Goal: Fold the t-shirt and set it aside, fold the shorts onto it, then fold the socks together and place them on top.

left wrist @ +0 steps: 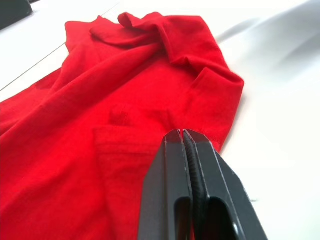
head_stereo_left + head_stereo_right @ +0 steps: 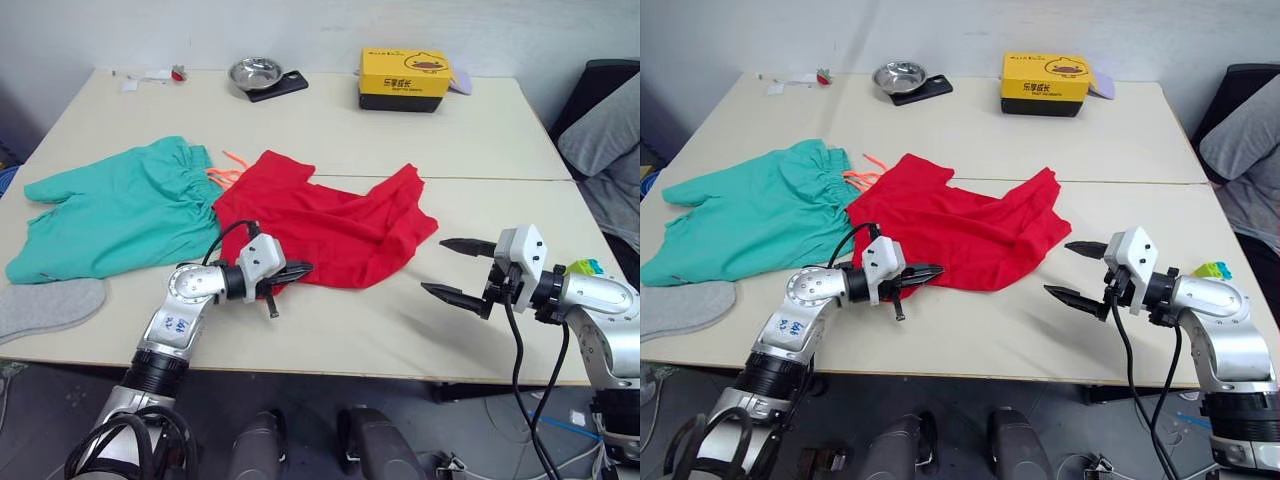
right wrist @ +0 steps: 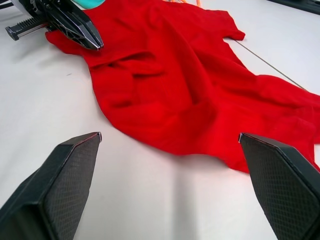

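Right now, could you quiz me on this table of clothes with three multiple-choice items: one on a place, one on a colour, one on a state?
1. Where do the teal-green shorts lie relative to the red t-shirt?
A. On the robot's left of it
B. On the robot's right of it
C. Folded on top of it

2. What colour is the box at the table's far edge?
A. Blue
B. Yellow
C. White

3. How does the right gripper stand?
A. Shut on the t-shirt
B. Open above the bare table
C. Shut on a sock

Answers: 1 A, the shorts spread out left of the t-shirt. 2 B, its lid is yellow over a dark base. 3 B, its fingers are spread wide, holding nothing.
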